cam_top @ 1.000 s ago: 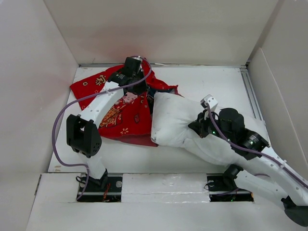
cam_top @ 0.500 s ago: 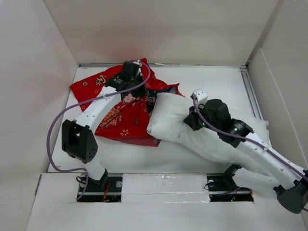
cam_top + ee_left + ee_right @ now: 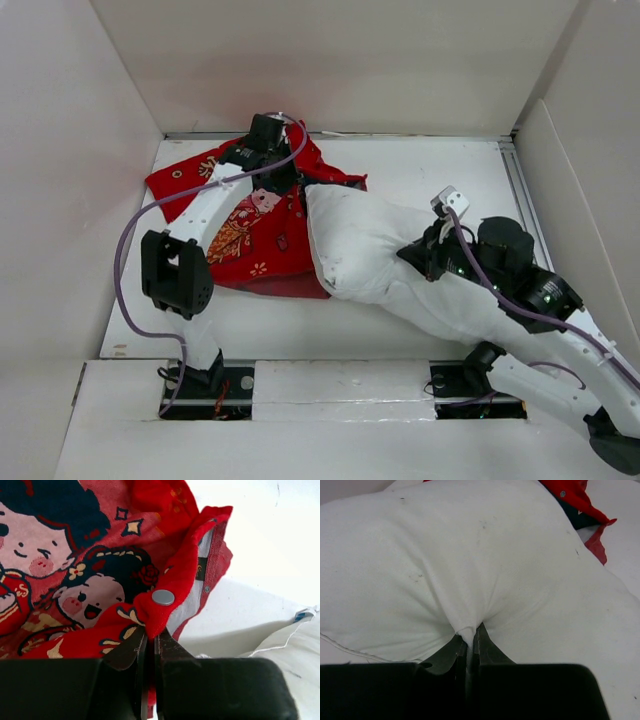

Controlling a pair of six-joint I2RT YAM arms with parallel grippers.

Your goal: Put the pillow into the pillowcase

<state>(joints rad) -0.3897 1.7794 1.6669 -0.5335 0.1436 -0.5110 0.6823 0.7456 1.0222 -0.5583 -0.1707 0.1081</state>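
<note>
The white table (image 3: 430, 170), walled in by pale panels, carries everything; the pillow (image 3: 355, 240) is the biggest thing on it, lying right of centre with its long axis on a diagonal, one end pointing far-left at the red cloth, the other running near-right under the right arm; its far-left end touches and partly overlaps the right edge of the pillowcase (image 3: 250, 240).

The pillowcase lies left of centre, rumpled, printed side up, spread from the far-left of the table toward the pillow; its edge nearest the pillow is lifted and folded back, so the paler lining shows in the left wrist view.

The left arm (image 3: 215, 200) rises from its base at the near edge, bends at a dark elbow low on the left, then stretches its white forearm away across the pillowcase to the cloth's far edge, a purple cable (image 3: 125, 250) looping beside it; the right arm (image 3: 540, 335) swings out to the near-right corner, then folds back leftward over the pillow.

The left gripper (image 3: 149, 641) is clenched on the pillowcase's raised hem, fingers (image 3: 127, 652) pressed together with red fabric pinched between them; a round metal snap (image 3: 163, 597) sits on the hem just beyond the tips.

The right gripper (image 3: 468, 641) is clamped on a small pleat of the pillow's white cover, creases fanning out from the pinch.
</note>
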